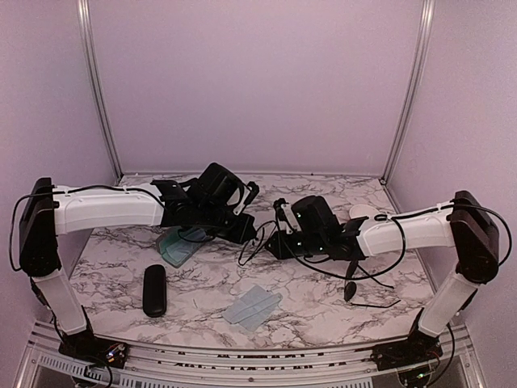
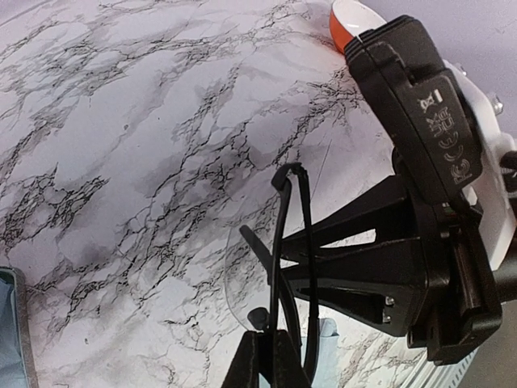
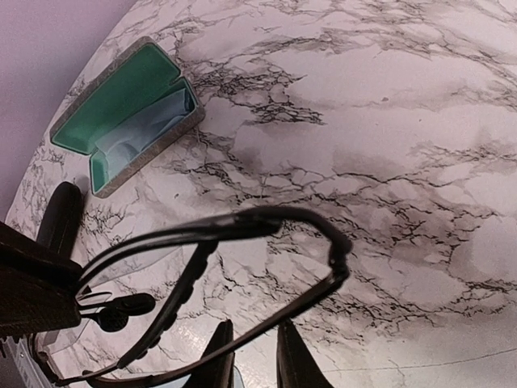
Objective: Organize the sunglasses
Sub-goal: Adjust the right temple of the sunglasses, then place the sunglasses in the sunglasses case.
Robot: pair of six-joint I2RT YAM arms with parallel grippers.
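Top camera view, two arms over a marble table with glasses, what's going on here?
Both arms meet on one pair of thin black wire-framed sunglasses. The left end effector is shut on its frame; the right end effector straddles another part of the frame, jaws slightly apart. A second wire-framed pair lies on the marble table by the right arm. The open grey rectangular case with green lining holds no glasses.

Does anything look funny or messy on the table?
One pair of sunglasses lies loose near the right arm, its side-piece sticking out, not in any case. The grey case sits open, holding only a cloth.
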